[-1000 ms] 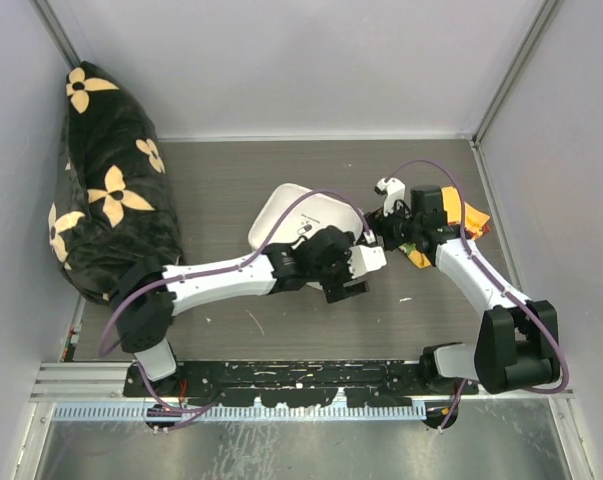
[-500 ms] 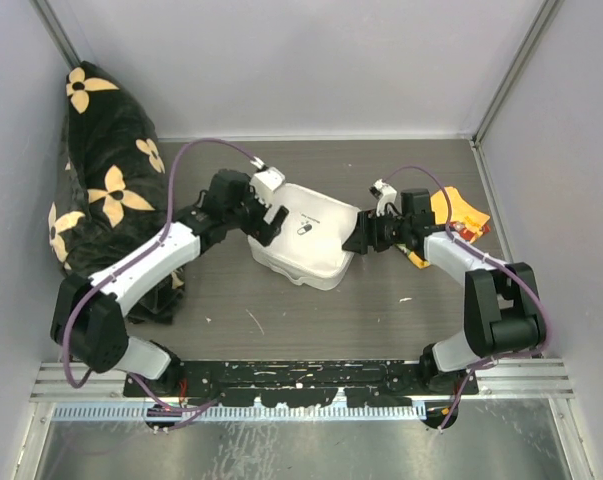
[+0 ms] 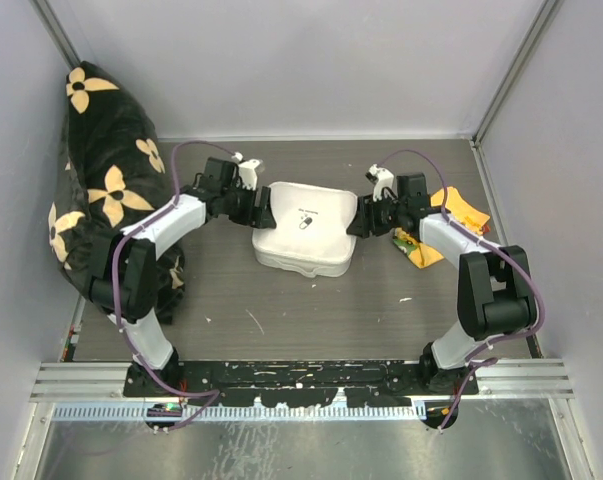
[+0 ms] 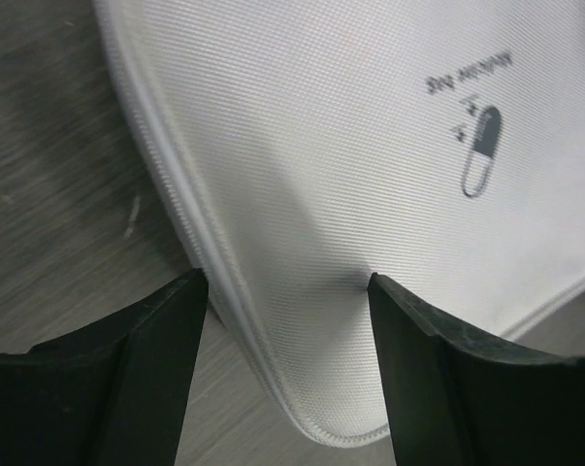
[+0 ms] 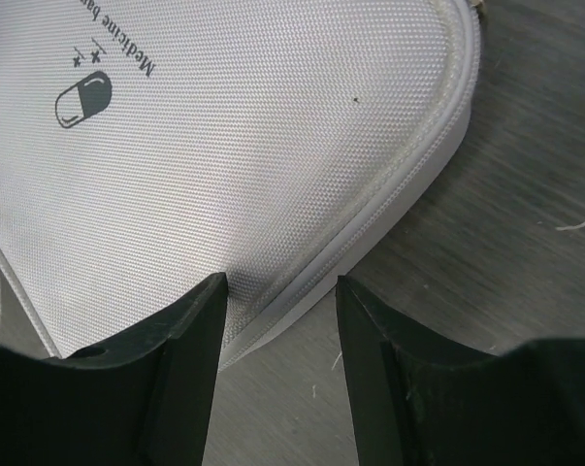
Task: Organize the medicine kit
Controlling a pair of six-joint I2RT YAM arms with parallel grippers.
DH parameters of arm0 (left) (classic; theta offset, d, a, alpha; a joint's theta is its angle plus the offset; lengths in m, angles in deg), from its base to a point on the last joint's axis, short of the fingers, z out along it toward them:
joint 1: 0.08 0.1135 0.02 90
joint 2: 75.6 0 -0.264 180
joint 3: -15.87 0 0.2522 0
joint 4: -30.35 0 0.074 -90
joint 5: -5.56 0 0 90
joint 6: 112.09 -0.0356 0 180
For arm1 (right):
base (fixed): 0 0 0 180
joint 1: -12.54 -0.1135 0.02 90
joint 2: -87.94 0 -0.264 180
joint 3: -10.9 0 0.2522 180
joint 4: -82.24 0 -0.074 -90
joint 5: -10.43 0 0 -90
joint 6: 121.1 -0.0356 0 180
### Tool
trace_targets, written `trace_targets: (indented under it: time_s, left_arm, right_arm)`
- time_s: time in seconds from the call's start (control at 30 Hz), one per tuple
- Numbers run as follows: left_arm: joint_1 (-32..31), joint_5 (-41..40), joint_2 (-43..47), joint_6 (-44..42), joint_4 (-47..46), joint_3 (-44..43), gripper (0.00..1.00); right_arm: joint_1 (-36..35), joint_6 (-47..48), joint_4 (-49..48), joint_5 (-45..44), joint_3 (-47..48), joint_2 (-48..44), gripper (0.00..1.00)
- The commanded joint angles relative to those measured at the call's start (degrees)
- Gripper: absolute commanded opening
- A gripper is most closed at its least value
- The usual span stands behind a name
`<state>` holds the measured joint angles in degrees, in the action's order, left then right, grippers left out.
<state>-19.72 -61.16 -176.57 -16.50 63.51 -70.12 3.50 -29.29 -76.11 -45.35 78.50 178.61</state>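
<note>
- Medicine kit [image 3: 303, 232], pale grey-white rounded-rectangle case with a small dark pill mark: lying shut mid-table, between the two grippers.
- Left gripper [image 4: 282, 286]: spread wide, straddling the far-left rim, closing on it.
- Right gripper [image 5: 279, 283]: parted narrower, astride the right corner seam, gripping it.
- Looks light, probably a semi-stiff shell; textured lid, so likely not slippery. Seems to dimple slightly under one left fingertip.
- Best grabbed by the raised rim, not the flat lid.
- Crumpled orange-yellow cloth [image 3: 463, 212] just right of it, worth avoiding.
</note>
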Motion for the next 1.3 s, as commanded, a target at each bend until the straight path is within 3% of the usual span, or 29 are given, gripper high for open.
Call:
trace_targets:
  time_s: [0.0, 0.13, 0.27, 0.6, 0.73, 0.87, 1.03, 1.17, 1.27]
  left_arm:
    - [-0.54, 12.53, 2.81, 1.49, 0.40, 2.59, 0.64]
    - [-0.62, 16.27, 5.89, 0.12, 1.36, 6.30, 0.54]
    - [-0.60, 18.18, 8.84, -1.38, 3.80, 9.65, 0.53]
    - [-0.62, 13.03, 14.78, -6.56, 3.13, 13.86, 0.68]
    - [-0.59, 10.84, 16.03, -8.05, 3.42, 12.82, 0.75]
    - [-0.51, 5.26, 19.92, -10.39, 3.34, 12.24, 0.86]
    - [-0.53, -7.31, 25.82, -13.57, 2.59, 11.60, 0.99]
    - [-0.57, -18.63, 30.39, -15.51, 0.97, 11.33, 0.98]
    - [-0.54, -25.12, 32.00, -16.41, -0.72, 10.98, 0.98]
  right_arm:
    - [0.25, 6.18, 3.55, -3.65, 6.35, 2.38, 0.54]
    - [0.25, 7.30, 5.68, -0.20, 8.05, 3.81, 0.54]
    - [0.25, 8.05, 7.96, 2.47, 6.55, 2.66, 0.54]
    - [0.17, 7.27, 10.22, 3.51, -1.49, -5.92, 0.55]
    - [0.16, 8.47, 11.49, 2.88, -2.70, -9.99, 0.61]
    - [0.29, 9.95, 12.75, -1.64, -1.63, -13.26, 0.75]
    - [0.43, 10.66, 14.08, -11.50, 2.50, -16.31, 0.89]
    - [0.42, 11.07, 17.73, -20.42, 8.78, -15.71, 0.98]
    - [0.42, 7.76, 19.60, -28.58, 14.11, -14.42, 1.00]
